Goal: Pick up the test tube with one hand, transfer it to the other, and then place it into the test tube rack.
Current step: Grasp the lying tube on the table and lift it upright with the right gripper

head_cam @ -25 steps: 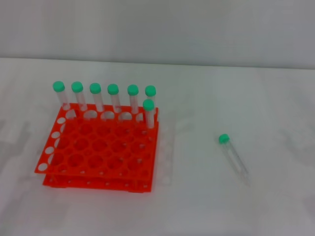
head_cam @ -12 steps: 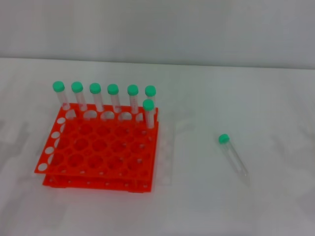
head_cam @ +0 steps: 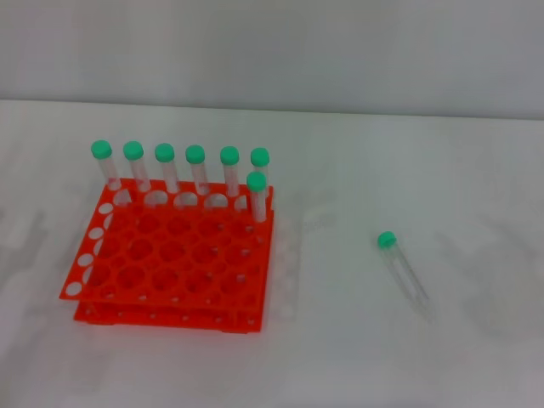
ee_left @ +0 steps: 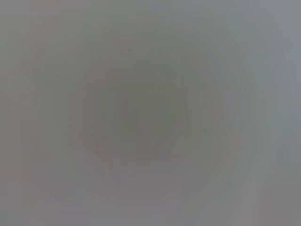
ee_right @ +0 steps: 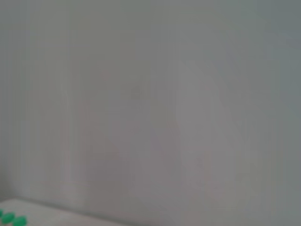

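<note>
Seeing no pincer, so I cannot tell either's state | test tube (head_cam: 402, 268) lying on the bench (head_cam: 357, 357), well right of the test tube rack (head_cam: 170, 259) | seven capped tubes (head_cam: 195, 170) upright in rack

Orange-red, green and white before me.
My test tube rack (head_cam: 170, 263) is bright orange-red with a grid of round holes, white-looking along one side; the test tube (head_cam: 403, 272) is clear with a bright green cap (head_cam: 387, 240), as are the racked tubes (head_cam: 195, 170); the bench (head_cam: 357, 357) is white.

White tabletop (head_cam: 357, 357) w/ plain pale grey wall (head_cam: 340, 51) behind (soft, even light)
</note>
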